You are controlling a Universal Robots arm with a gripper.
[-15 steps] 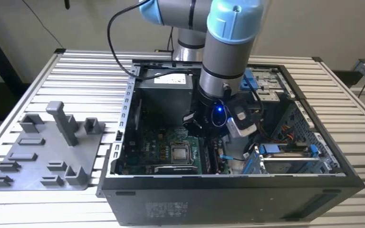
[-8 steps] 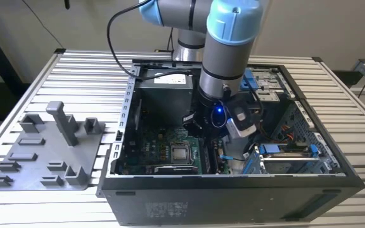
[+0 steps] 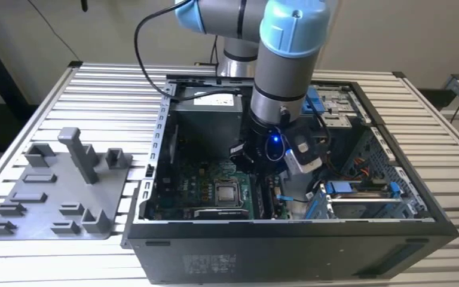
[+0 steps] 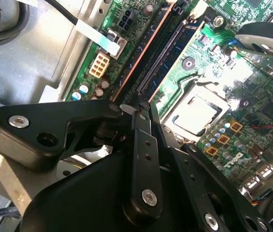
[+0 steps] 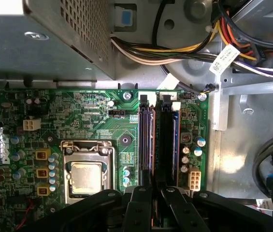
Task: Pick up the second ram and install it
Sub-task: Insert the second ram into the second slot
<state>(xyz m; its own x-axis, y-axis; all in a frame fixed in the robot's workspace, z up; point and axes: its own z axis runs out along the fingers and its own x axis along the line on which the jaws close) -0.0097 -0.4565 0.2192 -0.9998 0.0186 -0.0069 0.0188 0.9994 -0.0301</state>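
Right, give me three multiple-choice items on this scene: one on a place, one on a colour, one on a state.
1. The gripper is: A over a shelf; B inside the open black metal computer case; C above a sink.
2. The flat circuit board is: A red; B green; C blue.
3. The square silver processor is: A under a cooler; B missing; C uncovered.
Answers: B, the arm reaches down into the case; B, it looks green in both wrist views; C, its metal top shows bare.
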